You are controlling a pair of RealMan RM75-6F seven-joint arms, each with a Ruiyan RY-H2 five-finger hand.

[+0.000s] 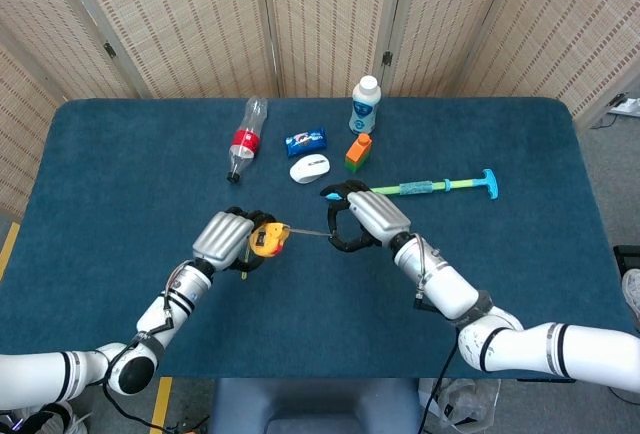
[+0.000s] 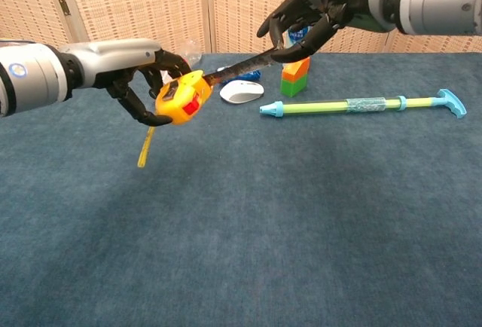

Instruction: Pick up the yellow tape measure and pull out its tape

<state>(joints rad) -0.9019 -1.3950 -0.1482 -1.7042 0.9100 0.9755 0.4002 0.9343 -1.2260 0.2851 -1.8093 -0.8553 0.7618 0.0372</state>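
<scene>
Above the table (image 1: 120, 154), left hand (image 1: 222, 238) grips 1 yellow tape measure (image 1: 264, 240); right hand (image 1: 365, 218) pinches its tape (image 2: 239, 66).

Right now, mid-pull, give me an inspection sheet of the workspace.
Surface: blue cloth table, flat.
Job's things: yellow tape measure held off the table; tape drawn partway out.
Clutter: plastic bottle lying down, white bottle, blue packet, white mouse, orange-green block, green rod.
Robot hands: left robot hand holds the case; right robot hand pinches the tape end.
Cables: black ones along both robot arms.
Surroundings: woven screens behind.
</scene>
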